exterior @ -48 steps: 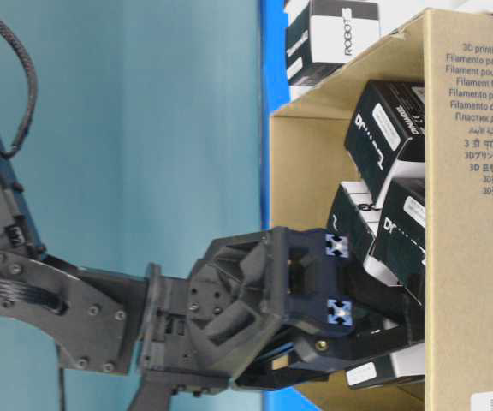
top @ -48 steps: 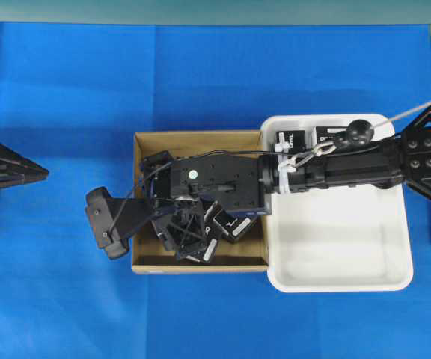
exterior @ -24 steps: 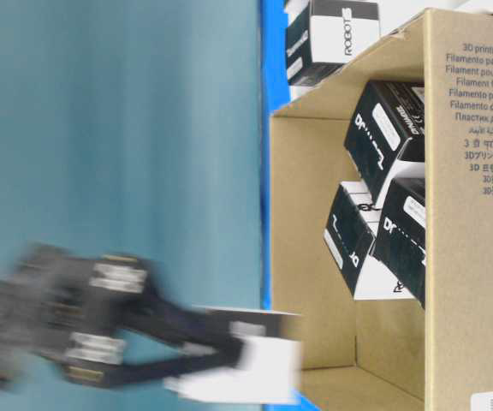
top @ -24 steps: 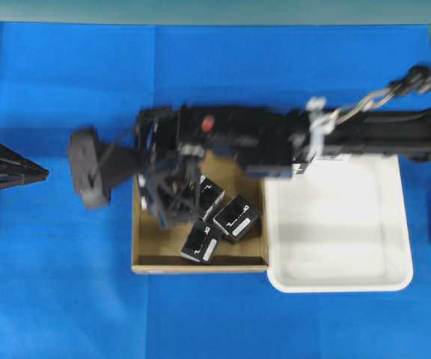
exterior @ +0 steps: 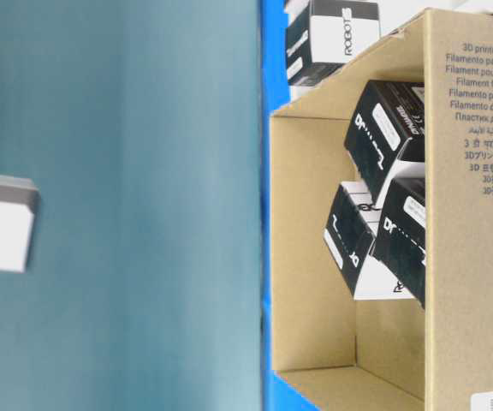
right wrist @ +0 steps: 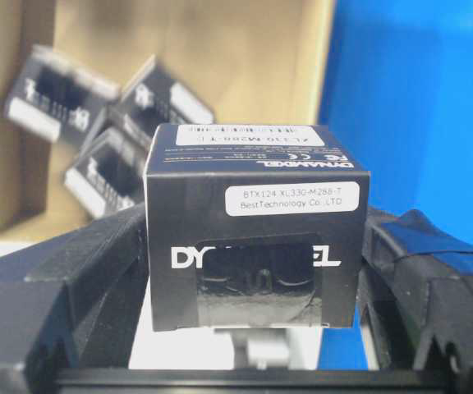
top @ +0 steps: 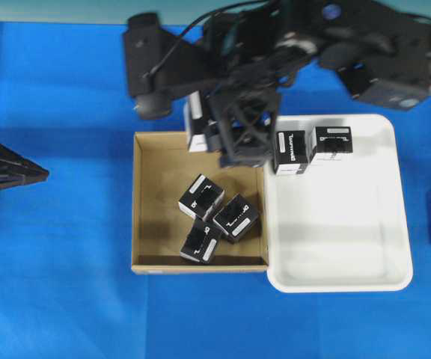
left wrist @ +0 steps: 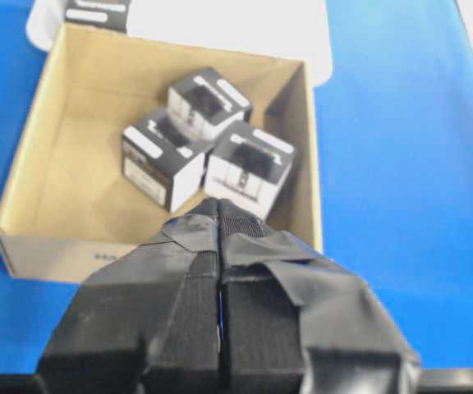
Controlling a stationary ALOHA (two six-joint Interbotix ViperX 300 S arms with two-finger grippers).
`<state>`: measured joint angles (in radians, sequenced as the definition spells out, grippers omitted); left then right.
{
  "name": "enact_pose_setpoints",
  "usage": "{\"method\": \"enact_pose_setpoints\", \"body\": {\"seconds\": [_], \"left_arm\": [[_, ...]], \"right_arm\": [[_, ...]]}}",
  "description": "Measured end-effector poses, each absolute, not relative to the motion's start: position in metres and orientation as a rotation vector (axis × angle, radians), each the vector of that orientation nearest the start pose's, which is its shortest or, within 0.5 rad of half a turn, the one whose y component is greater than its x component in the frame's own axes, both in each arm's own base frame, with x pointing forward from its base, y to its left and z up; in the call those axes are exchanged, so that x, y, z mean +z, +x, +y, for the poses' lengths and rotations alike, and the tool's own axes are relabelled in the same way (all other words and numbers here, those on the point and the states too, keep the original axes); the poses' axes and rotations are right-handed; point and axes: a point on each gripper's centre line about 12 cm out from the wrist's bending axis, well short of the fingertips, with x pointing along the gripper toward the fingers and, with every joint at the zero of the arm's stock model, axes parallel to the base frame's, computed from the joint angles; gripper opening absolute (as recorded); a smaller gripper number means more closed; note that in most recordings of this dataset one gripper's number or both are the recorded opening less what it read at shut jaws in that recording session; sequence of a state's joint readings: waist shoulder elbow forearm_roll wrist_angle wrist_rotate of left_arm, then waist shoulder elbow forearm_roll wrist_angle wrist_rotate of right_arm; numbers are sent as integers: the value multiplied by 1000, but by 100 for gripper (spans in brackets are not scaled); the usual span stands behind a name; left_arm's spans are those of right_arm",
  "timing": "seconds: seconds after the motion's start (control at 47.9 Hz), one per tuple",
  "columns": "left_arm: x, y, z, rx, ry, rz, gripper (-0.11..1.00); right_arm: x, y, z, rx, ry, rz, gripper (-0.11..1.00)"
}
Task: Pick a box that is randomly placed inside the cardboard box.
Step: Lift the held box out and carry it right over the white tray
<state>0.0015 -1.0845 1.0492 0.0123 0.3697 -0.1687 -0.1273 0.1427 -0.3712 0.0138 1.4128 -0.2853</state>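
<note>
Your right gripper (right wrist: 253, 271) clamps a small black labelled box (right wrist: 254, 226) above the shallow brown cardboard carton (top: 147, 202) — your left gripper (left wrist: 218, 226) sits closed.

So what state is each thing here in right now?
Held box: lifted above the table, clamped between the right jaws.
Right gripper: shut on that box.
Left gripper: jaws shut, holding nothing.
Cardboard box: open-topped, three black boxes clustered inside.
White tray: two black boxes standing at its far edge.
</note>
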Motion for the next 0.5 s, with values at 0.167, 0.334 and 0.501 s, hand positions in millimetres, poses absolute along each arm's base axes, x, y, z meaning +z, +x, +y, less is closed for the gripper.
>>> {"method": "enact_pose_setpoints", "body": {"seconds": [0.167,0.334,0.501], "left_arm": [[292,174,1,32,-155,332,-7],[292,174,1,32,-155,330,-7],[292,174,1,32,-155,329,-7]], "right_arm": [[376,400,-58,42,-133,1211,76],[372,361,-58,23,-103,1239,76],[346,333,-57,9,-77,1274,76]]}}
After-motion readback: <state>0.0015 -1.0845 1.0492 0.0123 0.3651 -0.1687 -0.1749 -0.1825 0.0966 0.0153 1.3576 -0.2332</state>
